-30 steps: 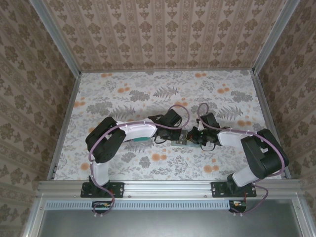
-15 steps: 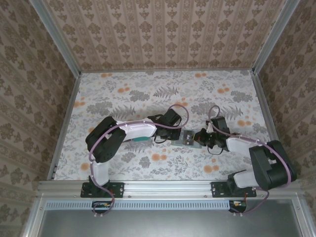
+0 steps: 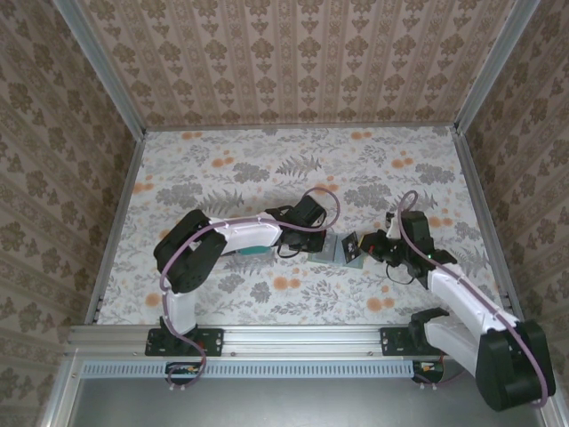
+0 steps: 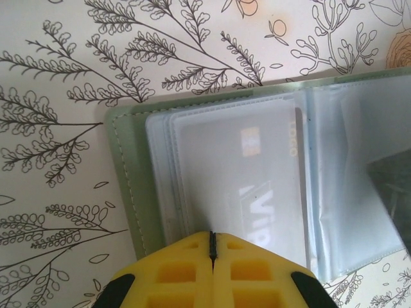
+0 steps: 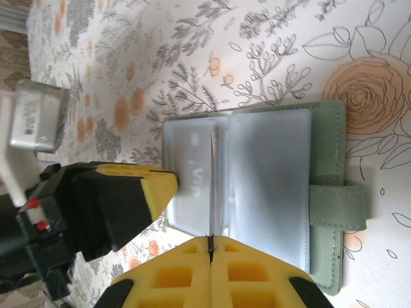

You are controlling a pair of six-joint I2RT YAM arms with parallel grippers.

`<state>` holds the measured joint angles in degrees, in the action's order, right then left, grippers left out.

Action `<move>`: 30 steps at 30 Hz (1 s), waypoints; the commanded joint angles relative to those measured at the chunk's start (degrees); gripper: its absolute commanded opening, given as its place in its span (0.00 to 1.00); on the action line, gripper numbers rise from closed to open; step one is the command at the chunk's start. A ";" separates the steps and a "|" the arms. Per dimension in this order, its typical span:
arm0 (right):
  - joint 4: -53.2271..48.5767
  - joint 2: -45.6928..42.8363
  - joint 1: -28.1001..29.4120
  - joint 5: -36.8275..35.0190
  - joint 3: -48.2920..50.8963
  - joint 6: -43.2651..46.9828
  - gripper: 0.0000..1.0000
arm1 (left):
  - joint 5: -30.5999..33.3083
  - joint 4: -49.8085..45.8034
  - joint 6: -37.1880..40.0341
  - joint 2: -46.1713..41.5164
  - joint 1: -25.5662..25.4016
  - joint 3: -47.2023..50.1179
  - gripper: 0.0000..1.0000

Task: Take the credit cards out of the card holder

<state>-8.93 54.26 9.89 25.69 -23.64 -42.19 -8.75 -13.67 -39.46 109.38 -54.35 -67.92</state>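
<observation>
While card holder (image 3: 330, 253) stays put, right arm (image 3: 455, 295) swung outward.

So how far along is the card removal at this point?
Done: the card holder lies open. In hand: the left gripper, shut, rests on one panel, and the right gripper is shut on a dark credit card, fully out of its sleeve. Left: another card sits in its clear sleeve.

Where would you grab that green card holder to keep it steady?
Probably grip the card holder by its stitched border opposite the strap tab, coming from that outer side: it lies open and flat, and a grip there stays off the clear sleeves.
</observation>
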 commanded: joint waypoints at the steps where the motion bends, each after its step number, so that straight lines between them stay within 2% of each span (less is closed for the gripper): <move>1: -5.50 -3.45 -0.08 -1.26 -1.89 2.66 0.00 | 0.95 -1.27 -0.07 -4.82 -0.50 -1.73 0.01; 4: -6.94 -4.80 0.83 -1.13 -4.09 4.43 0.00 | 4.29 -1.69 0.69 -9.84 -0.45 -1.38 0.21; 5: -7.28 -4.92 1.44 -1.45 -4.92 5.03 0.00 | 5.76 -2.23 1.12 -12.08 -0.45 -1.26 0.31; 7: -7.67 -4.99 3.32 -2.64 -6.76 6.39 0.00 | 8.83 -3.50 2.23 -15.93 -0.30 -0.69 0.39; 10: -8.07 -4.26 7.40 -5.91 -10.13 8.58 0.00 | 13.74 -6.15 3.28 -22.74 0.24 0.67 0.59; 13: -7.28 -2.14 11.30 -8.04 -13.30 10.44 0.00 | 18.58 -8.00 3.29 -30.31 1.19 3.56 0.81; 14: -7.04 -0.97 12.69 -8.80 -14.51 11.17 0.00 | 19.78 -8.29 3.34 -33.13 1.59 4.80 0.93; 15: -7.04 0.10 14.41 -9.64 -15.90 11.99 0.00 | 20.77 -8.52 3.37 -36.01 2.15 6.14 0.99; 25: -4.19 11.94 27.82 -15.28 -28.39 22.18 0.00 | 27.55 -11.97 3.40 -61.94 7.26 17.23 1.00; 30: -2.56 18.84 33.62 -16.56 -34.79 28.85 0.00 | 29.31 -16.19 4.21 -70.76 9.08 18.61 1.00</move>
<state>-13.30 70.22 41.34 11.70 -54.57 -19.79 17.80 -26.48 -36.58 41.69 -45.98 -49.98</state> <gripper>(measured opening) 0.053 0.995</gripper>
